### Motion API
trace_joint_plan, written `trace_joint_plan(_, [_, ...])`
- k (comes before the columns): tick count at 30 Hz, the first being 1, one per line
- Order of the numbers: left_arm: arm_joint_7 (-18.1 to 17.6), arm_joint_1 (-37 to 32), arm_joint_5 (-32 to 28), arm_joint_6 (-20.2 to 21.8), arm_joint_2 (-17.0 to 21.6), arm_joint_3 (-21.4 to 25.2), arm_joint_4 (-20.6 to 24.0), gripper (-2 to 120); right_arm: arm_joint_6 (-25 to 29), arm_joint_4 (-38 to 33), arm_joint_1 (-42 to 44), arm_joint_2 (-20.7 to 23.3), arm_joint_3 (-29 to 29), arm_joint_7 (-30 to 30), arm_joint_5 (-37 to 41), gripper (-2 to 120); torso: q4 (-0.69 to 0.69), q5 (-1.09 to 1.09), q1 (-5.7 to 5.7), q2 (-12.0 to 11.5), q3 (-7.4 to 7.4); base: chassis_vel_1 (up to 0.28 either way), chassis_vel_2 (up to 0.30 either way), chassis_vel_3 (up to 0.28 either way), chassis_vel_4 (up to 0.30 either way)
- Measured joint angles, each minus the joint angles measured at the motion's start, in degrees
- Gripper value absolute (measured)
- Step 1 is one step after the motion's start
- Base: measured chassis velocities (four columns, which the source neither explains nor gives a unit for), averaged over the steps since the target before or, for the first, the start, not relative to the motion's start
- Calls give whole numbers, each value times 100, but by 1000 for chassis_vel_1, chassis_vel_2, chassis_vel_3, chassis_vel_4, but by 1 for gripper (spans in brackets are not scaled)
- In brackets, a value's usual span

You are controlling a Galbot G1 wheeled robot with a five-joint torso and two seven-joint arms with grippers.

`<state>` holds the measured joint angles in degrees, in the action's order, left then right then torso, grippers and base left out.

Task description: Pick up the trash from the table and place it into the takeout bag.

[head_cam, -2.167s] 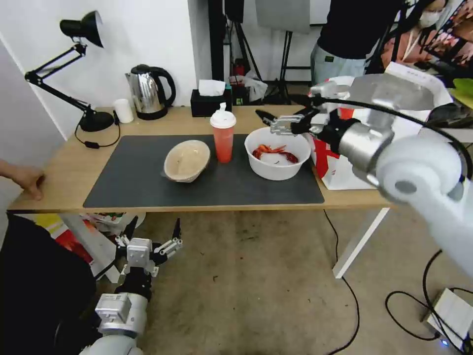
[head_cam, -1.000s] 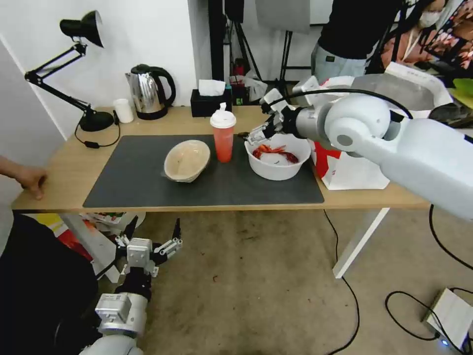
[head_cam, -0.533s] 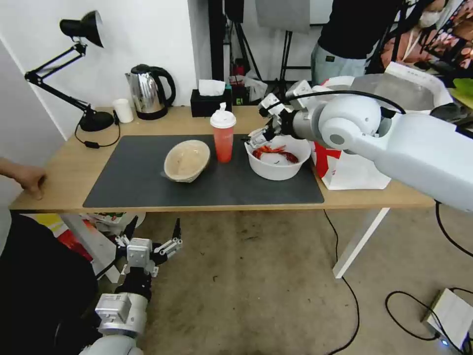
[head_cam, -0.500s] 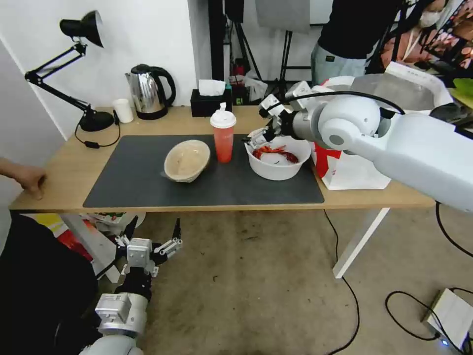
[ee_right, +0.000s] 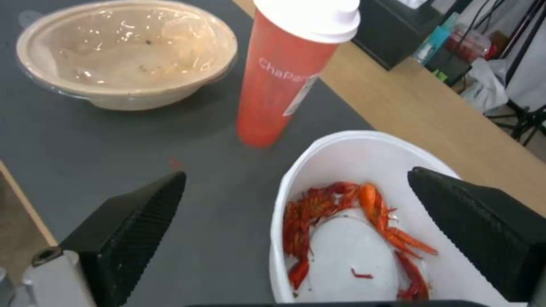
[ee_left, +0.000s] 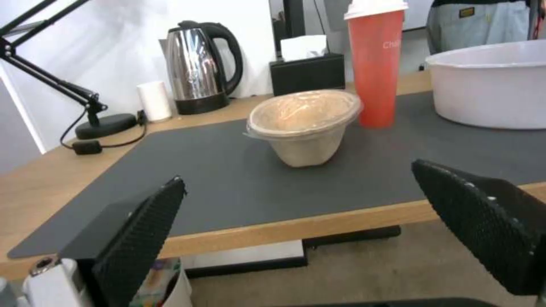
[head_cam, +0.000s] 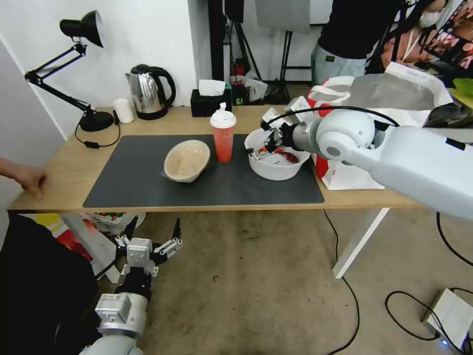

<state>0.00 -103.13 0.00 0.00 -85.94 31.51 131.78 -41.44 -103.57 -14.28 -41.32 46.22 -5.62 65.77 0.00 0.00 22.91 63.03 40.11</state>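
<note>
The white bowl (head_cam: pixel 277 169) (ee_right: pixel 352 251) with red crayfish shells sits on the dark mat (head_cam: pixel 138 182), right of the red cup (head_cam: pixel 223 140) (ee_right: pixel 279 85) and the beige paper bowl (head_cam: pixel 186 160) (ee_right: pixel 125 64). My right gripper (head_cam: pixel 259 149) (ee_right: pixel 296 177) is open and straddles the white bowl's left rim, one finger over the mat and the other over the bowl's inside. The takeout bag (head_cam: pixel 394 93) stands open at the right end of the table (head_cam: pixel 64 172). My left gripper (head_cam: pixel 154 226) (ee_left: pixel 298 172) is held open in front of the table's front edge.
A steel kettle (head_cam: pixel 148 91), a black tissue box (head_cam: pixel 211 101), a desk lamp (head_cam: pixel 84 74) and a small white cup (head_cam: pixel 123 111) line the back of the table. A person's hand (head_cam: pixel 27 180) rests on the left table edge. Cables cross the floor at right.
My right gripper swung left from the bag side and came down onto the white bowl's left rim. The left arm and the table's things have not moved.
</note>
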Motion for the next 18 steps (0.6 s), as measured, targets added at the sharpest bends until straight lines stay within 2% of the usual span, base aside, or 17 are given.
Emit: trace_joint_plan(18, [0,0,0,0,0,0,0,100,0,-30,317,-45,-65,-328,381,100,0,0,0,0,0,0,0,0,0])
